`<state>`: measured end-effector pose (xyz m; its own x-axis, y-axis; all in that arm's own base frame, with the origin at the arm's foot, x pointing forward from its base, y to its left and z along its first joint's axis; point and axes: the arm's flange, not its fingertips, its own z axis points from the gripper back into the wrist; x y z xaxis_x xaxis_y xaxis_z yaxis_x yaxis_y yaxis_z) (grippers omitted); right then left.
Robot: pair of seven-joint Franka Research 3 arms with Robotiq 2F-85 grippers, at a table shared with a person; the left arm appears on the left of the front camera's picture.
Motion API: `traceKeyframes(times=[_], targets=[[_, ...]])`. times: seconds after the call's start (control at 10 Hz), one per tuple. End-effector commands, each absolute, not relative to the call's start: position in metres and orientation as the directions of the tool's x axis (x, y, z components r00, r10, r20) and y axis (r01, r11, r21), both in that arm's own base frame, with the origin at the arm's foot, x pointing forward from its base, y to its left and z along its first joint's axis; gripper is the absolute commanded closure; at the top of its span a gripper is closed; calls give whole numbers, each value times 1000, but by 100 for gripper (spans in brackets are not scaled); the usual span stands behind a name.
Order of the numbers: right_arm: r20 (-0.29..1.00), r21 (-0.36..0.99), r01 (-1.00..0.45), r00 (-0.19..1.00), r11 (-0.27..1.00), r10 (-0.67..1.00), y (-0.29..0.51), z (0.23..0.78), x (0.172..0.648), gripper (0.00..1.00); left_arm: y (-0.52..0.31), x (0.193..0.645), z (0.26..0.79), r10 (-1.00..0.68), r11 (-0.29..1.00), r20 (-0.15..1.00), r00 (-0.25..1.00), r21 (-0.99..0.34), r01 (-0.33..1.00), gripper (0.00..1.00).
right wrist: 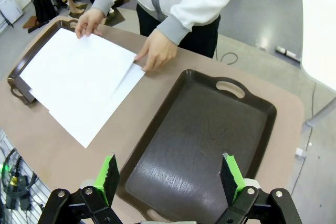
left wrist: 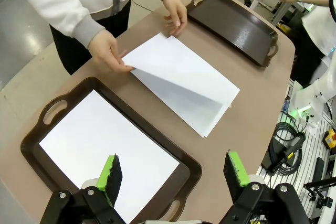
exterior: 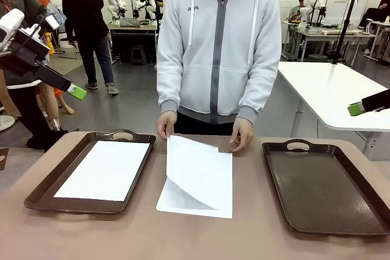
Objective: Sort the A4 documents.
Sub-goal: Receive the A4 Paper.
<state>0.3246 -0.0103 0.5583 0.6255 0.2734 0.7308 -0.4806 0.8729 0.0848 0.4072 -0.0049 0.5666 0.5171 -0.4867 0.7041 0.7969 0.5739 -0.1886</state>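
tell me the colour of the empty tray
The empty tray is dark brown, clearest in the right wrist view.

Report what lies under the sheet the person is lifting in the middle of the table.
Another white sheet lies flat on the table, shadowed by the lifted sheet. Whether more sheets lie beneath it is hidden.

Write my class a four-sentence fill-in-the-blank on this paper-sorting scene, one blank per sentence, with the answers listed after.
1. The tray holding a sheet is on the robot's ____.
2. The other tray holds ____.
3. The pile lies ____ the two trays.
4. The left gripper and right gripper both have jaws standing ____.

Missing words: left; nothing; between; open.
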Motion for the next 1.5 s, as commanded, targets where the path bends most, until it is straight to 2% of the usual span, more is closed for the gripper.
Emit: traceKeyframes(times=[0.0, 1.4], targets=[[733, 97, -489, 624, 867, 270, -10, 557, 325, 0, -5, 407, 567, -486, 575, 705, 516, -187, 797, 0], [733, 97, -489, 624, 867, 270, -10, 557, 325, 0, -5, 407, 567, -486, 575, 705, 516, -187, 797, 0]])
